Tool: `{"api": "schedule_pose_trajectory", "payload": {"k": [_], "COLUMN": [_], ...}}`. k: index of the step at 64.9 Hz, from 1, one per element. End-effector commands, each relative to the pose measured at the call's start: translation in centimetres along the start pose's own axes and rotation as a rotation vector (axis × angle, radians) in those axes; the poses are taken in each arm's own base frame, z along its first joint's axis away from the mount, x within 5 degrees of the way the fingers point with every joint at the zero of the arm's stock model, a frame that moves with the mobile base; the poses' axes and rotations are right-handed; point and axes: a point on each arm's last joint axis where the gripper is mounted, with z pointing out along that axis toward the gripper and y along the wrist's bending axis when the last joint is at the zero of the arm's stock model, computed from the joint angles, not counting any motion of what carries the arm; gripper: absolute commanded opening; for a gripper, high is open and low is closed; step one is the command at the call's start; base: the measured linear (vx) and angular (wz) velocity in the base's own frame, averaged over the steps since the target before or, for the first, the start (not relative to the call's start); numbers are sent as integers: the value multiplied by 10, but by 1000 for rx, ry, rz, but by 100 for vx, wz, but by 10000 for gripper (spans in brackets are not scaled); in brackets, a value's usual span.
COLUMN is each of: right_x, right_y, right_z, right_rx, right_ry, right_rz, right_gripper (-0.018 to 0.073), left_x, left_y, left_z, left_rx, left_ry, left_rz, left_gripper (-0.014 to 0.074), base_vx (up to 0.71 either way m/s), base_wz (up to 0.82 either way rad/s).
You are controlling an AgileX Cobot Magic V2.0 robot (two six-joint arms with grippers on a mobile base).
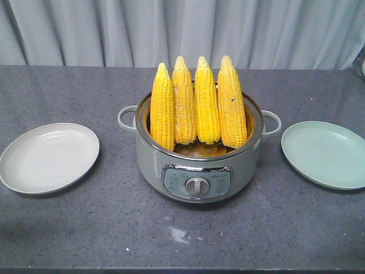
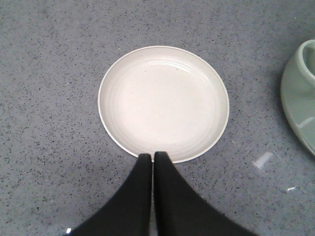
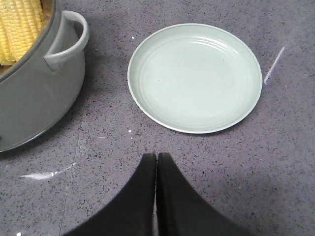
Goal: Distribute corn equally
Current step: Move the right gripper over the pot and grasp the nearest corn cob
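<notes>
Four corn cobs (image 1: 206, 103), cooker (image 1: 154, 165) lettering illegible — left end effector (image 2: 152, 155), right end effector (image 3: 156, 156) closed

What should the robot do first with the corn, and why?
Probably open the left gripper and reach toward the leftmost cob. All four cobs stand upright in the pot. The white plate and green plate hold nothing. The left gripper and right gripper are both shut with nothing in them.
</notes>
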Motion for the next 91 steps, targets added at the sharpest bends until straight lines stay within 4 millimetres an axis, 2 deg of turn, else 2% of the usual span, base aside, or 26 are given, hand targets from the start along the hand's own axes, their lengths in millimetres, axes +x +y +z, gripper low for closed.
{"api": "schedule_pose_trajectory", "payload": {"k": [1, 12, 21, 29, 42, 48, 53, 59, 71, 80, 91], "right_x": [-11, -11, -10, -10, -10, -9, -9, -9, -19, -46, -82], "right_y": [0, -1, -1, -1, 0, 0, 0, 1, 7, 13, 20], "right_z": [-8, -8, -8, -8, -8, -8, -8, -8, 0, 14, 41], "right_rx": [4, 5, 5, 5, 4, 4, 3, -14, -79, -138, -212], "right_ry": [-76, -74, -68, -63, -59, -55, -52, -53, -56, -41, -23], "right_rz": [-8, -13, -19, -19, -12, -9, -8, -6, -42, -81, -128], "right_gripper": [-9, 29, 149, 305, 545, 603, 619, 615, 601, 598, 594], "left_x": [-10, -11, -10, -9, -9, -9, -9, -9, -9, -9, -8], "left_y": [-2, -2, -2, -2, -2, -2, -2, -2, -2, -2, -2], "left_z": [-10, -11, -10, -10, -10, -10, -10, -10, -10, -10, -10], "left_rx": [20, 21, 20, 19, 18, 19, 19, 19, 18, 18, 18], "left_ry": [-84, -91, -85, -75, -72, -73, -73, -73, -72, -71, -66], "left_rz": [-14, -15, -16, -16, -20, -21, -21, -21, -21, -21, -21], "left_gripper": [-6, 3, 63, 187, 498, 618, 675, 690, 653, 614, 587], "base_vx": [0, 0, 0, 0, 0, 0, 0, 0, 0, 0, 0], "base_wz": [0, 0, 0, 0, 0, 0, 0, 0, 0, 0, 0]}}
